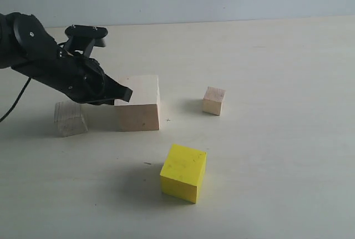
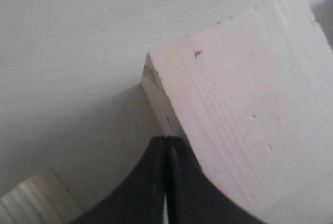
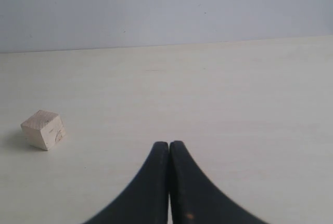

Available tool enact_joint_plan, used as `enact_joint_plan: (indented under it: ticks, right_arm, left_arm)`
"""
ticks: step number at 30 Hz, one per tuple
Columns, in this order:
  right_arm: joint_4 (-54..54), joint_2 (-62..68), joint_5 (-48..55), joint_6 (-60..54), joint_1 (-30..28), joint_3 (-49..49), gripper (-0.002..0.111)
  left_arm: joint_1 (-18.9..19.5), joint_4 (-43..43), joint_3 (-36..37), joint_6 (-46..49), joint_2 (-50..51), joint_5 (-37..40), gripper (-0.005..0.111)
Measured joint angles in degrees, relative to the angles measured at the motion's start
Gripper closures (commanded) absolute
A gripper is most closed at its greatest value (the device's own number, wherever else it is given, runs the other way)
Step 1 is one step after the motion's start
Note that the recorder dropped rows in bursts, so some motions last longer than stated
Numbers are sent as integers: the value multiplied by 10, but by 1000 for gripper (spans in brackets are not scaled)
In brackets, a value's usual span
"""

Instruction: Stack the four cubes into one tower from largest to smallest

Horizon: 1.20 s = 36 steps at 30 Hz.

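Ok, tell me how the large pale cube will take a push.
Probably slides rather than tips: the large pale cube sits flat on a broad face. Visible wood grain suggests it is rigid. Being biggest, likely heaviest.

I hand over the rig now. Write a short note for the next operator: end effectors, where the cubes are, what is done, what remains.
Left end effector: shut, empty, tips at the large wood cube's left side; contact unclear.
Right end effector: shut, empty, over the table.
Cubes: all four apart on the table. Medium wood cube left of the large one, small wood cube right of it, yellow cube in front, in the exterior view.
Done: nothing stacked.
Left: yellow on large, then medium, then small.
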Motion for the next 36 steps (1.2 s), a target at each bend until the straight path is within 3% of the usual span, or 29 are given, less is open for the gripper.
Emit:
enact_joint_plan:
  ticks: [9, 21, 31, 36]
  right_arm:
    - [0, 0, 0, 0, 0, 0, 108]
    - [0, 0, 0, 0, 0, 0, 108]
    - [-1, 0, -7, 0, 0, 0, 108]
    - [9, 0, -136, 0, 0, 0, 108]
  left_arm:
    - [0, 5, 1, 0, -110, -18, 107]
    - [0, 7, 5, -22, -340, -4, 107]
    - [0, 3, 106, -35, -525, -33, 107]
    - [0, 3, 149, -40, -615, -73, 107]
